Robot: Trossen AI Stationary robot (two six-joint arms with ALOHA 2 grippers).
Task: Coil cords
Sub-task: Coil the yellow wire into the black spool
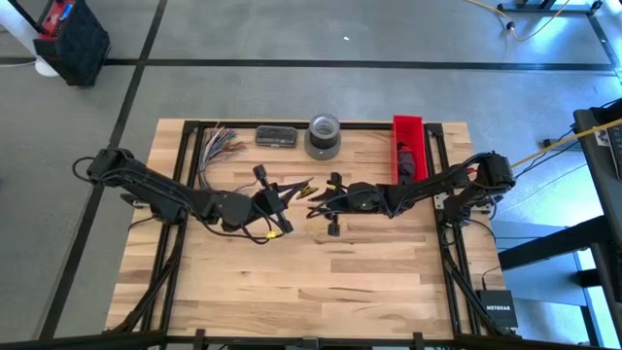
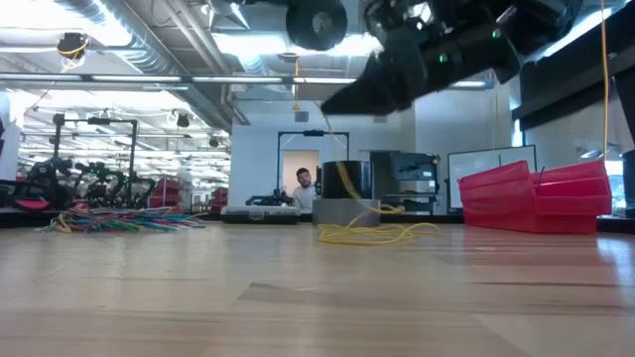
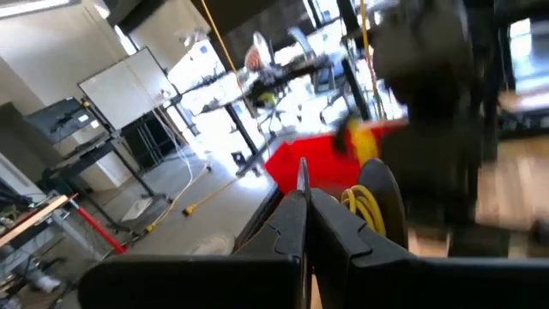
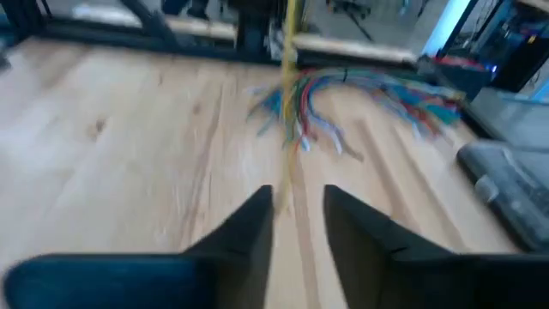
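Wooden table [image 1: 292, 282] carries everything: left tool [image 1: 279, 202] is clenched, with the yellow cord gripped. Thin yellow cord [image 1: 313, 196] hangs between the tools, light and floppy, best pinched near an end. Right tool [image 1: 323, 202] stands parted around it.

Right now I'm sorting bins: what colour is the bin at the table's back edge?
Red bin, clearest in the high view.

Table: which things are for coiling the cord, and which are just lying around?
For the job: yellow cord; left pincer, shut; right pincer, open by the cord.
Just lying about: coloured wires; grey tape roll; red bin; dark flat box.
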